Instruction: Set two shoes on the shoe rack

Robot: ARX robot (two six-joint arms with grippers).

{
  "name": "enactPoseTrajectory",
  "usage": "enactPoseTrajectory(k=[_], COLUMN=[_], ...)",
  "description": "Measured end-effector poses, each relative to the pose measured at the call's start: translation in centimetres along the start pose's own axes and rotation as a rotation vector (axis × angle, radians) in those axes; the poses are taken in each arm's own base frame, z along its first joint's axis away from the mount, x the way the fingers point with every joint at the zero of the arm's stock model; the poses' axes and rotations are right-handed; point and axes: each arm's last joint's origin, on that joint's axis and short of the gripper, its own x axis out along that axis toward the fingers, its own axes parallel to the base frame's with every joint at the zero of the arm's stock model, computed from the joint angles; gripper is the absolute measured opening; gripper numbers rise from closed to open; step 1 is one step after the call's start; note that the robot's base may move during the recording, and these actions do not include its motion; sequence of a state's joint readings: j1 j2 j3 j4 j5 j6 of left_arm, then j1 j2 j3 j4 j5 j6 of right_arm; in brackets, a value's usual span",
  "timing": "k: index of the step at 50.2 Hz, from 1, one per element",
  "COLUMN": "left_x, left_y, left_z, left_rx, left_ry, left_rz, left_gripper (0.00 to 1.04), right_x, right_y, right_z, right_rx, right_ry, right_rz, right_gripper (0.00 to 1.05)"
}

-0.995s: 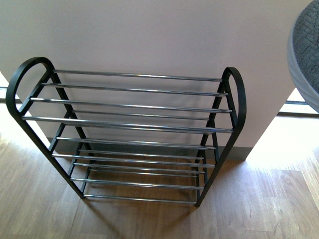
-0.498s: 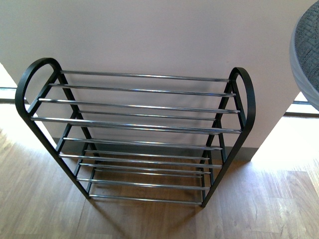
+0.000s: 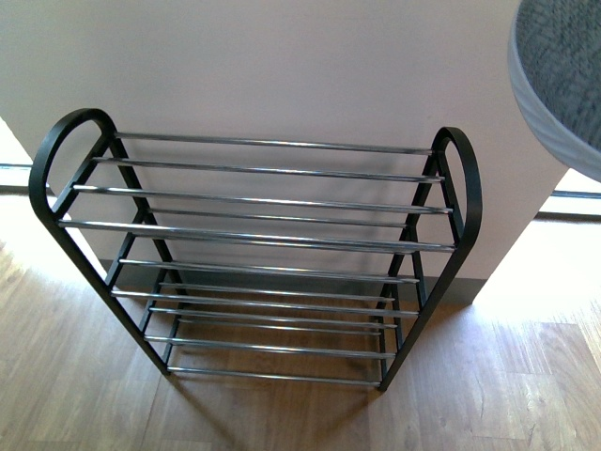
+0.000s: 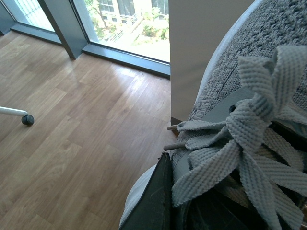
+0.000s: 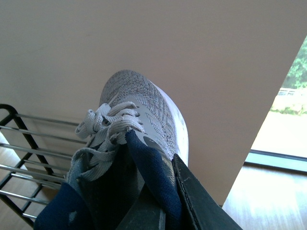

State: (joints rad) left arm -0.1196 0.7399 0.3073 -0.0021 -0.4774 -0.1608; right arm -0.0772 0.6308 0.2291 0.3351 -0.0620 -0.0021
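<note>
The shoe rack [image 3: 254, 244] stands on the floor against a pale wall, black-framed with chrome rods, and all its shelves are bare. A grey knit sneaker's toe and white sole [image 3: 563, 75] hang high at the right, above the rack's right arch. My right gripper [image 5: 165, 206] is shut on one grey sneaker [image 5: 144, 105] at its navy collar, toe pointing at the wall, with the rack [image 5: 29, 158] below and beside it. My left gripper [image 4: 177, 211] is shut on the other grey sneaker [image 4: 249, 96], its dark finger [image 4: 156, 201] against the shoe's side by the laces. Neither arm shows in the front view.
Wooden floor [image 3: 507, 395] surrounds the rack. The pale wall [image 3: 282, 66] rises right behind it. Floor-length windows [image 4: 134, 24] lie beyond the wall's corner. A chair's caster wheel [image 4: 27, 119] rests on the floor out to one side.
The front view shifted slightly, so the rack sits a little further right in it. The sneaker at the upper right has moved left, further into the picture.
</note>
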Motion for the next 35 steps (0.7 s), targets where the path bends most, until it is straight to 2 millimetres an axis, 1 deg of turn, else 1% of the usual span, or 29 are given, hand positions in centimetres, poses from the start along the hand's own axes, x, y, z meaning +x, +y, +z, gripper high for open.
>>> enactPoseTrajectory(k=[3, 9, 10, 12, 16, 21, 30, 35], left_x=[0.0, 0.0, 0.0, 0.0, 0.0, 0.0, 0.0, 0.0], left_y=[0.0, 0.0, 0.0, 0.0, 0.0, 0.0, 0.0, 0.0], left_z=[0.0, 0.0, 0.0, 0.0, 0.0, 0.0, 0.0, 0.0], left_rx=[0.0, 0.0, 0.0, 0.0, 0.0, 0.0, 0.0, 0.0], left_ry=[0.0, 0.0, 0.0, 0.0, 0.0, 0.0, 0.0, 0.0], left_rz=[-0.003, -0.002, -0.001, 0.0, 0.001, 0.001, 0.001, 0.001], left_gripper=[0.02, 0.02, 0.02, 0.02, 0.02, 0.02, 0.02, 0.02], right_x=[1.1, 3.9, 4.9, 6.1, 8.3, 10.2, 12.3, 13.2], right_y=[0.1, 0.2, 0.3, 0.5, 1.1, 2.1, 4.5, 5.9], right_z=[1.0, 2.9, 3.4, 3.9, 4.5, 5.1, 5.8, 5.6], right_rx=[0.013, 0.059, 0.078, 0.095, 0.146, 0.197, 0.338, 0.393], right_ry=[0.018, 0.058, 0.077, 0.108, 0.19, 0.272, 0.36, 0.382], right_rz=[-0.011, -0.032, -0.036, -0.05, -0.066, -0.102, -0.105, -0.118], right_gripper=[0.01, 0.01, 0.01, 0.01, 0.01, 0.01, 0.01, 0.01])
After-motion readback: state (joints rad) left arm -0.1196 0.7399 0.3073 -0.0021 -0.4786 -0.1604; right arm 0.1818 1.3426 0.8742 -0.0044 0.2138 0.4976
